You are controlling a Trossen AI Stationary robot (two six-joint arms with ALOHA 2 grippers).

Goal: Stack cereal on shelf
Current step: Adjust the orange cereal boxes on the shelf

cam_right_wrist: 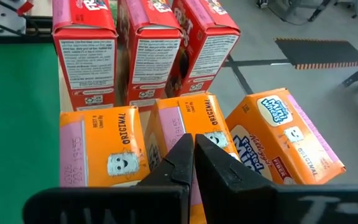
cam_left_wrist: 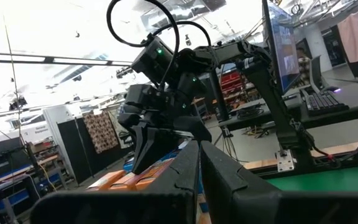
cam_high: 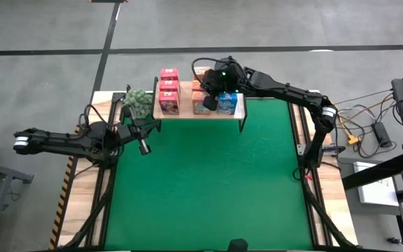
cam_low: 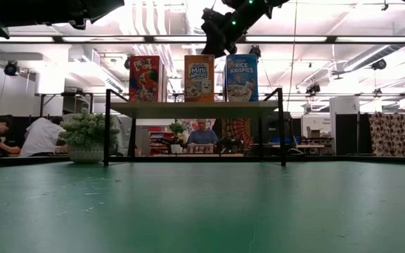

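High view: the shelf (cam_high: 187, 112), light wood on black legs, stands at the far edge of the green mat (cam_high: 208, 182); on it three pink-red cereal boxes (cam_high: 168, 89) sit in a column, orange boxes (cam_high: 201, 103) beside them are partly hidden by the right gripper (cam_high: 214, 82), and one blue box (cam_high: 227, 103) is visible by the shelf's right end. The right gripper hovers over the orange row, fingers shut, holding nothing. The left gripper (cam_high: 143, 145) waits near the mat's left edge, just beside a green plant (cam_high: 138, 100), also shut and empty. Low view: three box fronts stand upright on the shelf, one pink-red (cam_low: 144, 79), one orange (cam_low: 199, 78), one blue (cam_low: 241, 77); the plant (cam_low: 88, 135) sits on the table left of the shelf legs. Beyond: ceiling strip lights and people seated in the room behind. Left wrist view: own fingers (cam_left_wrist: 185, 174) pressed together, the right arm (cam_left_wrist: 166, 81) beyond them above orange box tops. Right wrist view: three pink-red boxes (cam_right_wrist: 143, 43) and three orange boxes (cam_right_wrist: 278, 134), the last one tilted askew; own fingers (cam_right_wrist: 194, 165) closed above the middle orange box.
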